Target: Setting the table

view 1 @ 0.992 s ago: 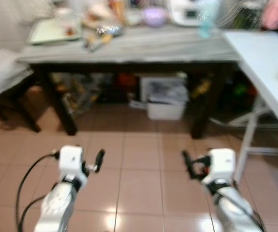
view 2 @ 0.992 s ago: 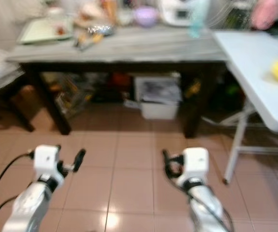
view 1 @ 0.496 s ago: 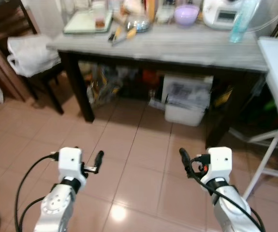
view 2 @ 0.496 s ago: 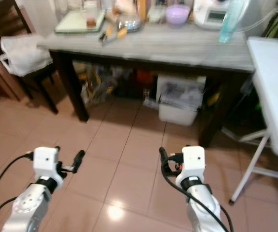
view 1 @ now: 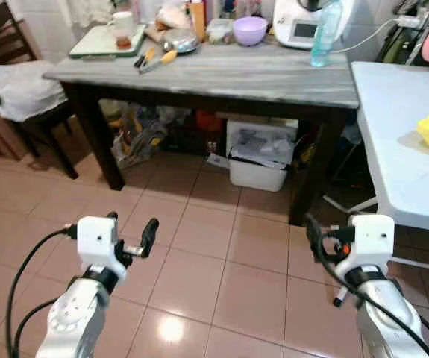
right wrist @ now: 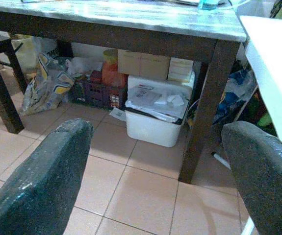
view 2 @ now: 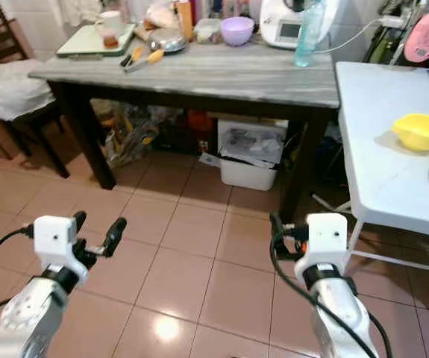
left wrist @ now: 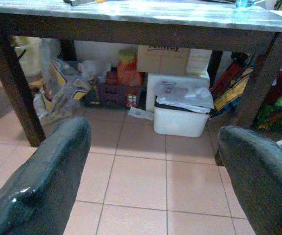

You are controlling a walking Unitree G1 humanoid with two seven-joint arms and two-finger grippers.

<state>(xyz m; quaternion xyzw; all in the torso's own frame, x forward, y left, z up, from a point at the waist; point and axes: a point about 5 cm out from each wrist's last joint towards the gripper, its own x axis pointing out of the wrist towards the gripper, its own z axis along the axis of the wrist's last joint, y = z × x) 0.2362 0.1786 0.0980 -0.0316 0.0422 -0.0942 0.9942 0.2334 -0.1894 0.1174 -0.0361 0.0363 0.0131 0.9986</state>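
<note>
1. A tiled floor [view 1: 221, 276] of reddish-brown squares spreads under both arms.
2. A long grey worktop [view 1: 221, 74] on dark legs stands ahead; at its right, nearly meeting its corner, is a white folding worktop [view 2: 382, 160].
3. Under the grey worktop sit a white bin [left wrist: 180, 115] and some bags and boxes (jumbled, hard to tell apart).
4. A dark chair [view 1: 20, 97] with a white bag on it stands at the grey worktop's left end.
5. On the grey worktop: a green tray [view 2: 87, 39] bearing a mug [view 2: 110, 24], a purple bowl [view 2: 237, 30], a white appliance [view 1: 298, 22] and a clear bottle [view 1: 324, 33].
6. A yellow bowl [view 2: 421, 130] rests on the white worktop.
7. The left hand [view 1: 130, 240] and the right hand [view 2: 277, 227] hang above the floor, each with fingers spread wide and holding nothing.
</note>
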